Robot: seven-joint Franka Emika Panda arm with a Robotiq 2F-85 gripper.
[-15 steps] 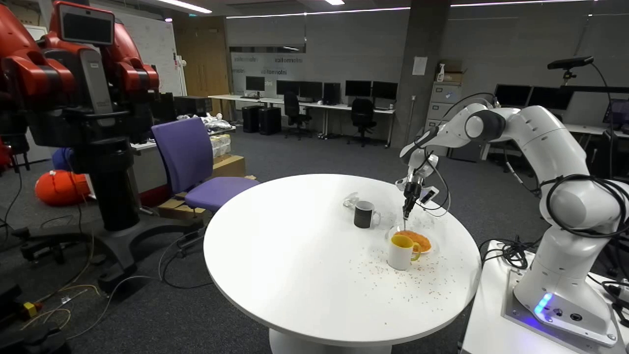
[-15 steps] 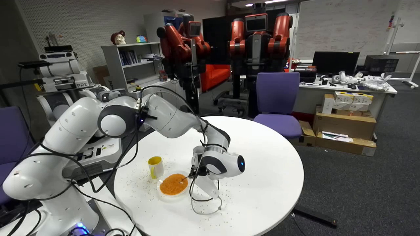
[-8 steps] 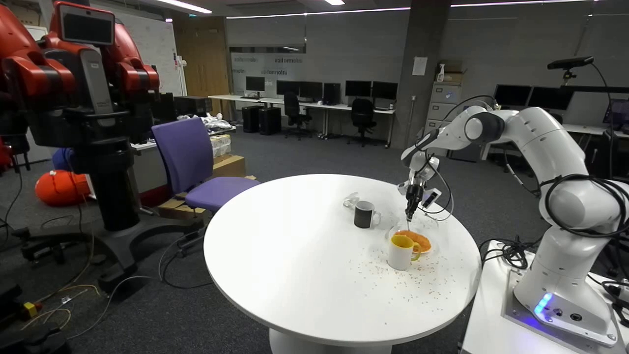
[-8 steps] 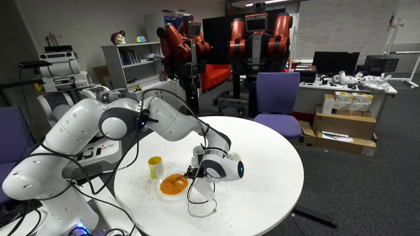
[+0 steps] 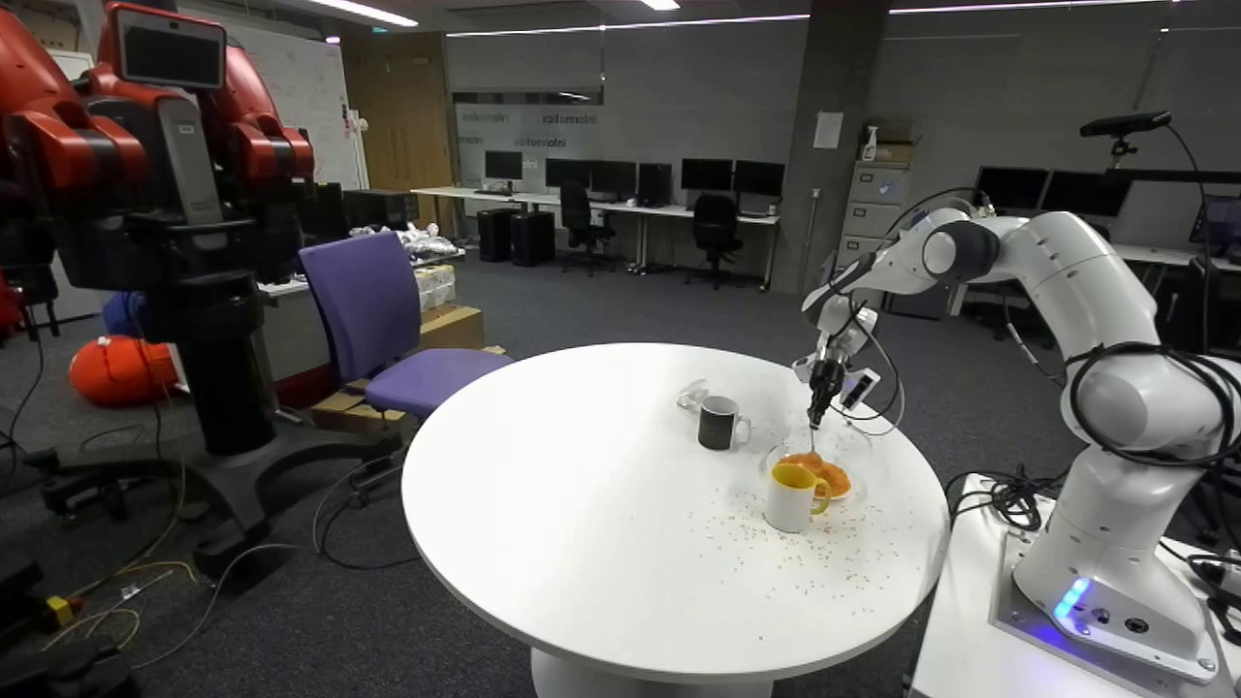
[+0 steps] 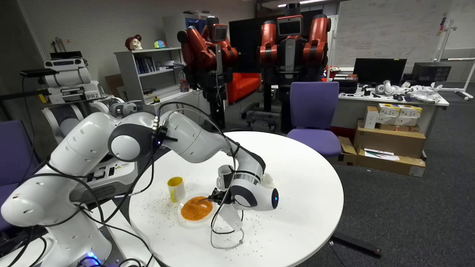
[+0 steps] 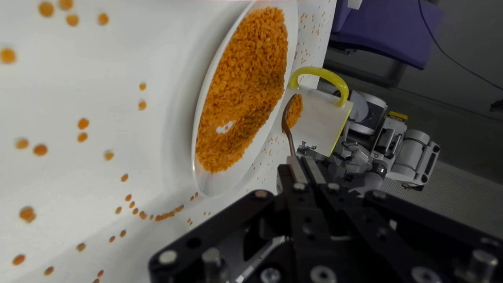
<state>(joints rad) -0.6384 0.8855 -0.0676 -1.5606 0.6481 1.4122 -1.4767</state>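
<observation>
The gripper (image 7: pixel 305 167) is pinched narrow on a spoon (image 7: pixel 286 127), held over the plate (image 7: pixel 214 184) with a scoop of orange grains (image 7: pixel 295 111) in it; whether it touches the heap (image 7: pixel 247 84) on the plate, I can't tell from here. The yellow-handled mug (image 7: pixel 318 120) stands just beside the plate. Looks to me like the scooping step, nearly done; the next move seems to want a slow, level lift clear of the plate

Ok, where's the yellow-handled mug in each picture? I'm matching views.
In an exterior view: yellow-handled mug low, right of centre, partly covering the orange heap.
In an exterior view: mug left of centre, above-left of the orange heap.
Wrist view: mug right of centre, shown sideways, partly behind the spoon.
Shared landmark: the orange heap, visible in all three.
</observation>
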